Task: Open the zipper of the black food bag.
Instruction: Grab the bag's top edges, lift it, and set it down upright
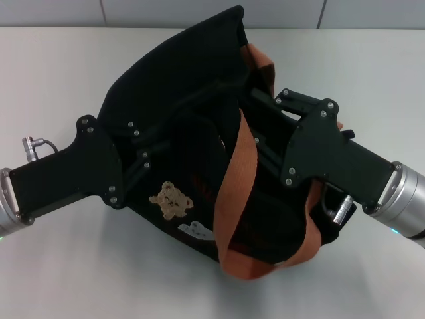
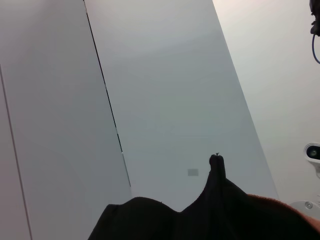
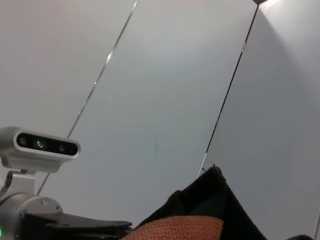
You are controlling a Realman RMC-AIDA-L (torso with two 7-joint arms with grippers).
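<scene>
Zipper: thin black track, hidden; how far open I cannot tell
Bag: boxy black fabric food bag (image 1: 192,133) with orange-brown webbing handles (image 1: 236,199), tilted on white table (image 1: 80,279), between both arms
Left gripper (image 1: 143,156): pressed into bag's side; grip unclear
Right gripper (image 1: 262,123): fingers buried in fabric; grip unclear
Remaining: apparently the whole pull

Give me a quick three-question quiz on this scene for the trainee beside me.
1. True or false: the left gripper and the right gripper both meet the black food bag, from opposite sides.
2. The bear patch sits nearer: A) the left gripper, B) the right gripper, C) neither, it is hidden.
3. Fill in: the bag's handles are ___ in colour.
Key: 1 true; 2 A; 3 orange-brown.
</scene>
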